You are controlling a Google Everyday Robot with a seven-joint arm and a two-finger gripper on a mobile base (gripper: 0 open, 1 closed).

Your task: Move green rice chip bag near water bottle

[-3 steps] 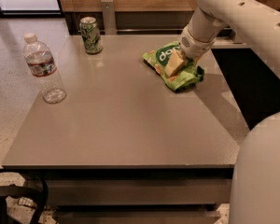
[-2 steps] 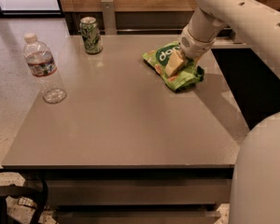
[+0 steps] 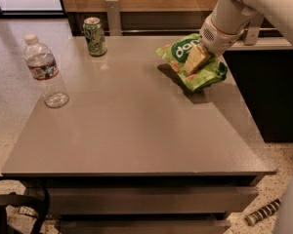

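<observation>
The green rice chip bag (image 3: 178,53) is at the table's far right, held in my gripper (image 3: 196,60). The gripper comes down from the upper right and is shut on the bag's middle. The bag hangs slightly above the table, with its shadow showing beneath it. The water bottle (image 3: 45,72), clear with a white cap and red-and-white label, stands upright near the table's left edge, far from the bag.
A green drink can (image 3: 94,36) stands at the back of the grey table (image 3: 136,130), left of centre. A wooden wall and rail run behind the table. My arm's white body fills the right edge. Speckled floor surrounds the table.
The gripper has lifted the bag slightly off the table; a shadow now shows under it. The bottle and can have not moved.
</observation>
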